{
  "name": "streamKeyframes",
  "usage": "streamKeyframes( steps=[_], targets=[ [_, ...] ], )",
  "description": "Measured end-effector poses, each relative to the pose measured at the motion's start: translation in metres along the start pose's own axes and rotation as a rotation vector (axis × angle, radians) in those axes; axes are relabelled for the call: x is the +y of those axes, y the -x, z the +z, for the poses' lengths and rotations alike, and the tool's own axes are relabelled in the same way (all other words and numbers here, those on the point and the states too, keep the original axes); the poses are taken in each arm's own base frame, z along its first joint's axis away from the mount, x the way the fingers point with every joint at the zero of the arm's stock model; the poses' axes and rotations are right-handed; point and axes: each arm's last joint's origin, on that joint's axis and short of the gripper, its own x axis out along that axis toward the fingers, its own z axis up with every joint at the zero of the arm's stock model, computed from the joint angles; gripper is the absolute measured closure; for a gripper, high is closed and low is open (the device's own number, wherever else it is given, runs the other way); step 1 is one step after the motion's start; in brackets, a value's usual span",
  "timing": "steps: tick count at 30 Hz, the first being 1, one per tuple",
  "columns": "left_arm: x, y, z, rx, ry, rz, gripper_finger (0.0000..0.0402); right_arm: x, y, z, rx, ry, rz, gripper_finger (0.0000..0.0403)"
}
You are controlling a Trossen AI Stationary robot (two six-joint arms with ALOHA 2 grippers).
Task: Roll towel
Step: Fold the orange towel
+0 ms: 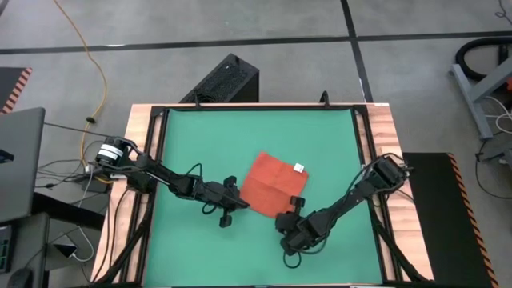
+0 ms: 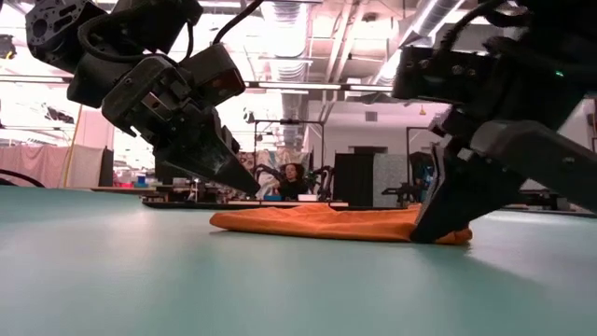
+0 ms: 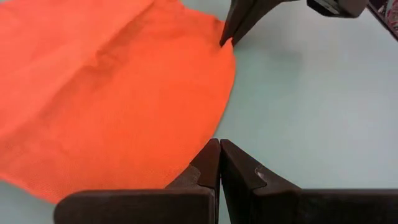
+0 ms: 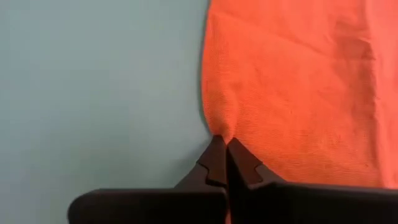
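Arms, two, both reached low toward the tabletop's (image 1: pixel 184 264) middle. My left tool (image 1: pixel 238 205) sat with its tips pressed together at the towel's (image 1: pixel 268 186) left near edge, the cloth lying beside them, not between. My right tool (image 1: pixel 286 218) pinched the towel's near corner. I counted one towel, flat, one white tag (image 1: pixel 299 168) at its far right edge.

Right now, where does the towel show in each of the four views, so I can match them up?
High view: towel at mat centre, between both grippers.
Low view: flat orange strip mid-picture; right gripper at its end.
Left wrist view: fills the upper left.
Right wrist view: fills the right side, edge pinched.
Shared landmark: the green mat.
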Motion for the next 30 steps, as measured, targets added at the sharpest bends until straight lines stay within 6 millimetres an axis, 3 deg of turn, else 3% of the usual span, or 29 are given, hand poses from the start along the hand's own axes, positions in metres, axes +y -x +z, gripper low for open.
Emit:
streamKeyframes(
  steps=[4, 8, 11, 20, 30],
  targets=[
    [-0.004, 0.0, 0.001, -0.008, -0.015, -0.003, 0.0402, -0.006, 0.024, 0.014, 0.026, 0.014, 0.008, 0.0396],
    [-0.002, -0.001, 0.005, -0.043, -0.064, 0.121, 0.0401, -0.007, 0.048, 0.028, -0.022, -0.001, 0.022, 0.0397],
    [0.002, -0.001, 0.007, -0.069, -0.077, 0.184, 0.0402, -0.009, 0.056, 0.03, -0.011, 0.024, -0.004, 0.0397],
    [0.003, -0.001, 0.009, -0.085, -0.08, 0.147, 0.0401, -0.02, 0.084, 0.051, -0.028, 0.092, -0.135, 0.0398],
    [0.011, -0.01, -0.001, -0.034, -0.07, 0.18, 0.0401, -0.046, 0.108, 0.095, -0.05, 0.196, -0.201, 0.0398]
  ],
)
